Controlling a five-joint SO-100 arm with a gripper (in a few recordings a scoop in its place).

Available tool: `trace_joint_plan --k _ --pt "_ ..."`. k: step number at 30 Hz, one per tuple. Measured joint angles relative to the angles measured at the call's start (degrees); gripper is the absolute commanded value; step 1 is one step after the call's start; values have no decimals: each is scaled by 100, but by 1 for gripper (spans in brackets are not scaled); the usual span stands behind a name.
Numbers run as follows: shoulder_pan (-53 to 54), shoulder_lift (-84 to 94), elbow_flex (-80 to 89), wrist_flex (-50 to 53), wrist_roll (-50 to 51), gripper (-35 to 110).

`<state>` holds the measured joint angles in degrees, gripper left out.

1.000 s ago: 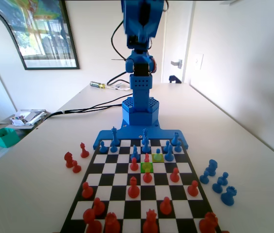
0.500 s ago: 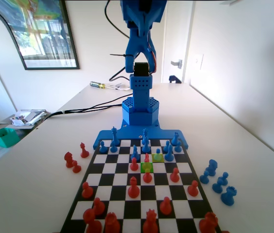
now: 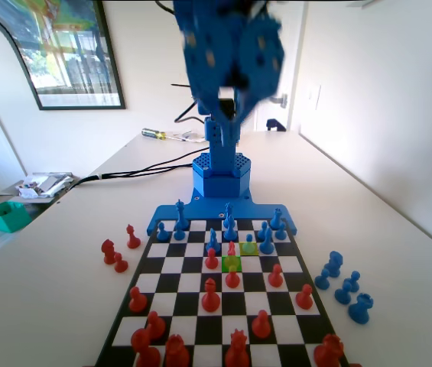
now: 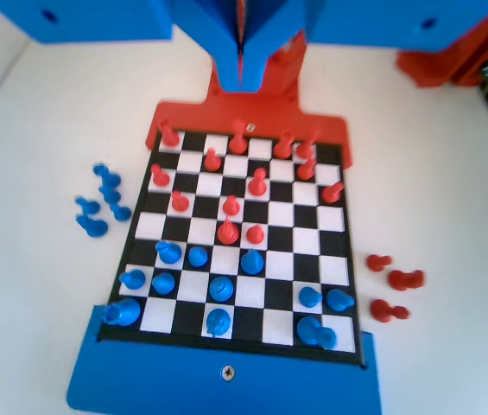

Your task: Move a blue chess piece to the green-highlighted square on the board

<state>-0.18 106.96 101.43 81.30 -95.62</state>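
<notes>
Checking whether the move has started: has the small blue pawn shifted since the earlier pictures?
No. The small blue plastic pawn sits on the yellowish-green square, right of the green-highlighted square, as before.

walls: white | framed picture (image 3: 61, 50) left | door handle (image 3: 279, 99) behind | table (image 3: 399, 229): pale, sunlit

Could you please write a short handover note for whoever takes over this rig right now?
Claw: raised high above the board, jaws together, holding nothing.
Blue pawn: stands on the yellowish-green square, near the blue arm's end of the board.
Green-highlighted square: held by a red piece, one square diagonally nearer the camera and left of the pawn in the fixed view, with a red pawn just in front.
Done: nothing moved yet.
Left: lower, grasp the pawn, set it on the green square, release.
</notes>
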Motion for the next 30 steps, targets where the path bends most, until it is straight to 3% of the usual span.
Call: trace_joint_plan --k 13,30 --pt "35 -738 1635 -2285 -457 10" --pt "35 -1107 2777 -3797 -712 12"
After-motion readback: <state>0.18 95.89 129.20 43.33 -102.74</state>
